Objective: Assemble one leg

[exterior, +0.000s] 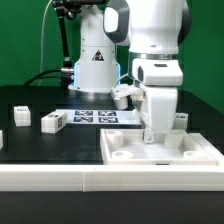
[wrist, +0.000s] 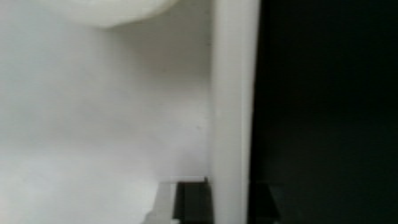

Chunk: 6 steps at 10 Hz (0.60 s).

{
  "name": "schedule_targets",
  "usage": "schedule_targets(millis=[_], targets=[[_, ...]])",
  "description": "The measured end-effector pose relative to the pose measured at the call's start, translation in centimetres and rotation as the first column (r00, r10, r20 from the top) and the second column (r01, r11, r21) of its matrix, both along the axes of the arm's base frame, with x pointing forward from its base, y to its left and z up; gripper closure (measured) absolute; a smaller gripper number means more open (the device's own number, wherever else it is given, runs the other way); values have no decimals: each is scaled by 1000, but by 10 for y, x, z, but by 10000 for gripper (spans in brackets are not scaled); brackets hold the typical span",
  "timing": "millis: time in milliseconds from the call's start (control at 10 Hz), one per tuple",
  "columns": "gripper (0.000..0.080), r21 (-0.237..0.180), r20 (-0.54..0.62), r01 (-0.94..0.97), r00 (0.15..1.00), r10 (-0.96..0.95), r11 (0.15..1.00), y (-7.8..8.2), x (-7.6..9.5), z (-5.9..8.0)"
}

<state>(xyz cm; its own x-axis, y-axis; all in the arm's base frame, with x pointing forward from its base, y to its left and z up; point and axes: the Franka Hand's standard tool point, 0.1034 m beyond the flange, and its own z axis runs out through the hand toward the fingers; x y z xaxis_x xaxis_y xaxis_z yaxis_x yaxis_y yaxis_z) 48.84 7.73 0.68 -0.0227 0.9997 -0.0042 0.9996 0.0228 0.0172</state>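
Fingers of the gripper come down onto the middle of the panel's far edge. The hand's white body hides most of them, and I cannot tell how wide they stand or whether they pinch anything. The wrist view is blurred (too close to read): a pale surface, a pale straight strip, black beyond it, and two dark fingers cut off by the frame.

One leg sits on the table, well to the exterior view's left of the panel and just beside the marker board, with its tag showing. A second leg sits farther left. A third piece is cut off at the left edge. A small block is half hidden behind the gripper, beyond the panel. The panel's near sockets face up, too pale to see into.
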Motion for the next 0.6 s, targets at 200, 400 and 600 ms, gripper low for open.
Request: schedule_targets(millis=[200,400,600], targets=[[741,-1,-1,7,1000,-7,1000,-1,0,0],[564,-1,-1,7,1000,-7,1000,-1,0,0],[428,-1,-1,8,1000,-8,1000,-2,0,0]])
